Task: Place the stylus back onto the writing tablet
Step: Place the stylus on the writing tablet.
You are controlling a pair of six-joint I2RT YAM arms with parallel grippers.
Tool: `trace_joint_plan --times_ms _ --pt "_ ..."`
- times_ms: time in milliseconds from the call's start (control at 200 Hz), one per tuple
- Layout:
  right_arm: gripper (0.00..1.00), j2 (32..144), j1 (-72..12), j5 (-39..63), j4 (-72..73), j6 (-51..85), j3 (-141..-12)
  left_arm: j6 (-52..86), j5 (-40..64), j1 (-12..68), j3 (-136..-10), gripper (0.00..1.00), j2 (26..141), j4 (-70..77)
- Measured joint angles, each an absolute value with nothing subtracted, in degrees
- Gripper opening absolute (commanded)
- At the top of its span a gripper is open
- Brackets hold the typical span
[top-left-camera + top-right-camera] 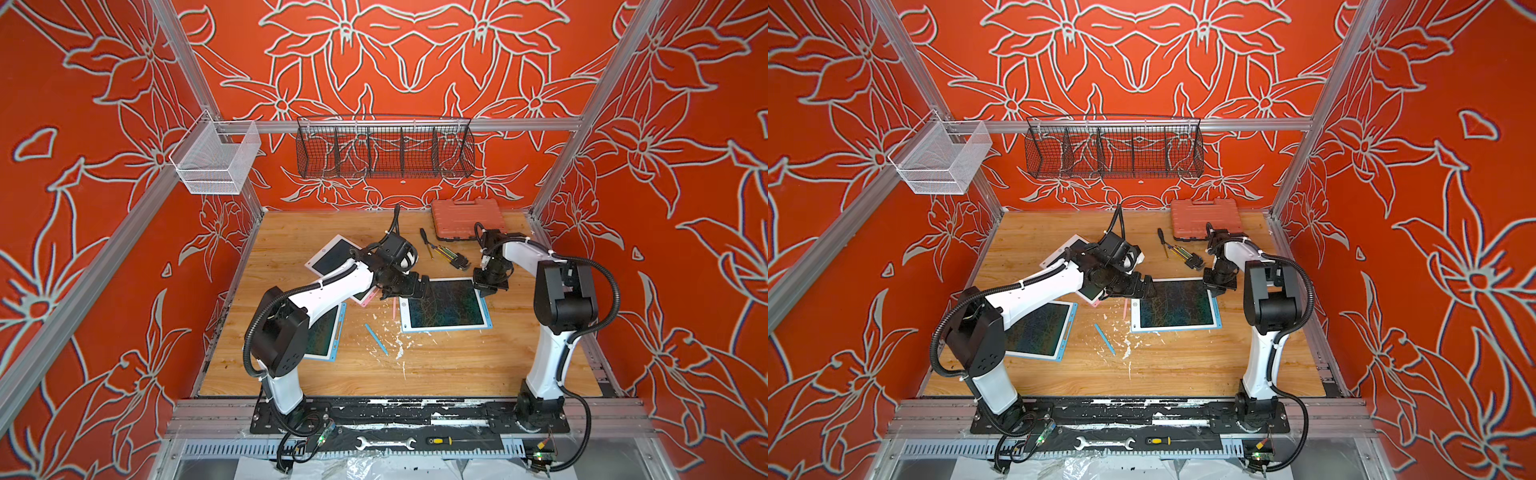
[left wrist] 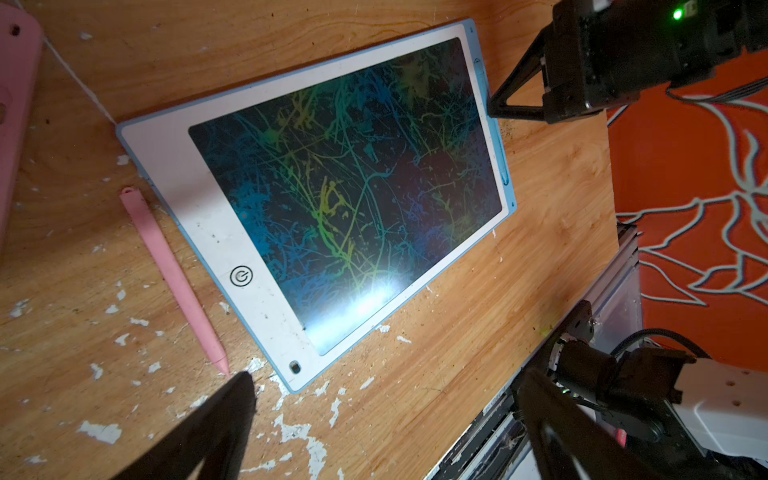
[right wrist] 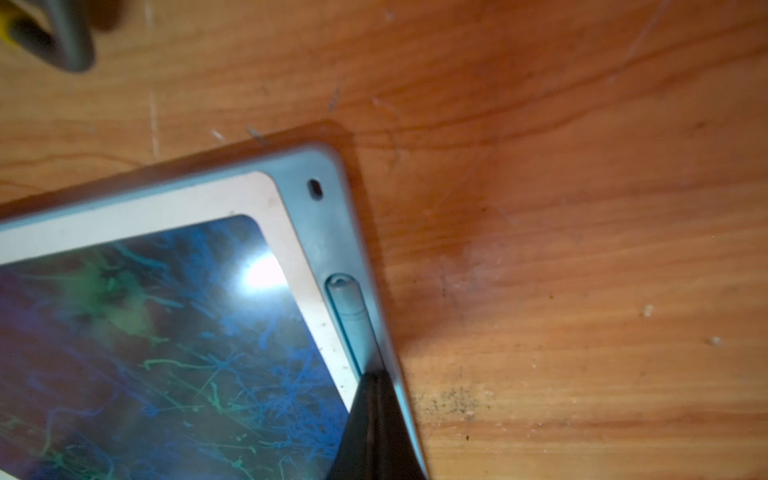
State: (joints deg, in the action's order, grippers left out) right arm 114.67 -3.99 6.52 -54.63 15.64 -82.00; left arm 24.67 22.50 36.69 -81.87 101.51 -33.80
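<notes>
The tablet [image 1: 446, 309] lies flat near the middle of the counter [image 1: 457, 365], its dark screen covered in coloured scribbles, white bezel inside a blue frame. A blue stylus [image 3: 353, 322] sits in the slot along the tablet's right edge, seen close in the right wrist view and as a blue strip in the left wrist view [image 2: 496, 137].

The right gripper [image 1: 490, 287] hangs over that edge with its fingers [image 3: 376, 424] closed together, their tip pressing down on the slotted stylus; nothing is clamped between them. In the left wrist view the same gripper [image 2: 515, 112] meets the frame at the slot.

The left gripper [image 1: 405, 289] hovers over the tablet's far-left corner with its fingers [image 2: 216, 424] spread wide and empty.

A pink stylus [image 1: 394, 309] lies on the counter just beside the tablet's left edge, and it shows clearly in the left wrist view [image 2: 174, 280]. Another blue stylus [image 1: 376, 338] lies loose on the counter nearer the front, among white paint flecks.

A second blue tablet [image 1: 328, 332] lies partly under the left arm, and a white tablet [image 1: 332, 253] lies farther back. A red case [image 1: 465, 218] and hex keys [image 1: 451, 254] sit at the back.
</notes>
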Motion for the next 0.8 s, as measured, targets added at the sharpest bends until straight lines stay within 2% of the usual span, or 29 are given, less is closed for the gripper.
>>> trace_joint_plan --times_ms 250,390,590,801 --pt "0.07 114.5 -4.0 6.5 -54.6 15.6 -81.9 24.7 21.8 36.5 -82.1 0.97 101.7 -34.4" --pt "0.14 114.3 -4.0 6.4 -55.1 15.4 -82.3 25.2 21.8 35.6 -84.2 0.97 103.7 -35.7" --pt "0.36 111.1 -4.0 6.3 -56.6 15.8 -85.1 25.4 21.8 34.4 -84.2 0.97 105.0 -36.9" --pt "0.54 105.8 -5.0 6.0 -57.8 17.8 -87.2 24.8 23.0 34.4 -84.1 0.97 106.2 -37.6"
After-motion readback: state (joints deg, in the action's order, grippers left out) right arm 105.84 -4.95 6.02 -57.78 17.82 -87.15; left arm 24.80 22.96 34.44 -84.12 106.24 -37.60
